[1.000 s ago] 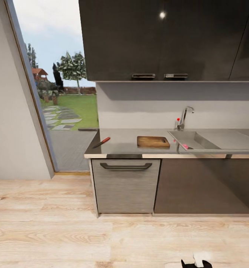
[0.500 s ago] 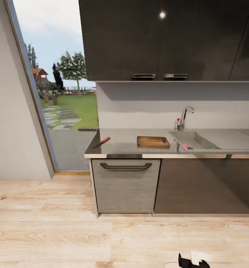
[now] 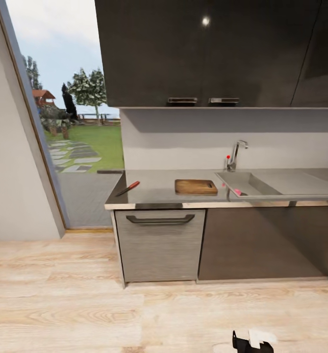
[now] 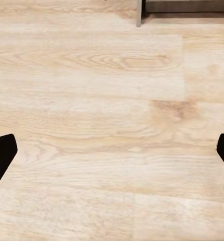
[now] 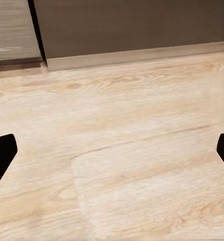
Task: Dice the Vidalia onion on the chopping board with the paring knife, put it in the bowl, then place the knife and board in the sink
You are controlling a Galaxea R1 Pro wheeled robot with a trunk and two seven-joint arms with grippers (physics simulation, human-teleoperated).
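The grey steel sink (image 3: 262,182) with its chrome faucet (image 3: 235,155) and small red knob (image 3: 228,157) sits in the light-grey countertop (image 3: 156,184), ahead of me across the floor. A small pink object (image 3: 238,191) lies at the basin's near left corner; I cannot tell whether it is the onion. Left of the sink lies the brown chopping board (image 3: 195,186). The red-handled paring knife (image 3: 128,188) rests near the counter's left end. The bowl is out of view. My left gripper (image 4: 112,153) and right gripper (image 5: 112,153) both hang open over the wooden floor, holding nothing.
Dark cabinets (image 3: 262,242) and a grey drawer front with a black handle (image 3: 160,219) stand under the counter; dark wall cupboards (image 3: 208,49) hang above. A tall glass opening (image 3: 70,127) to the garden is at the left. A black-and-white arm part (image 3: 252,340) shows at the bottom edge.
The whole picture has shifted a little left, so the camera moved. The black-and-white arm part at the bottom edge has come up further into view. The things on the counter lie as before.
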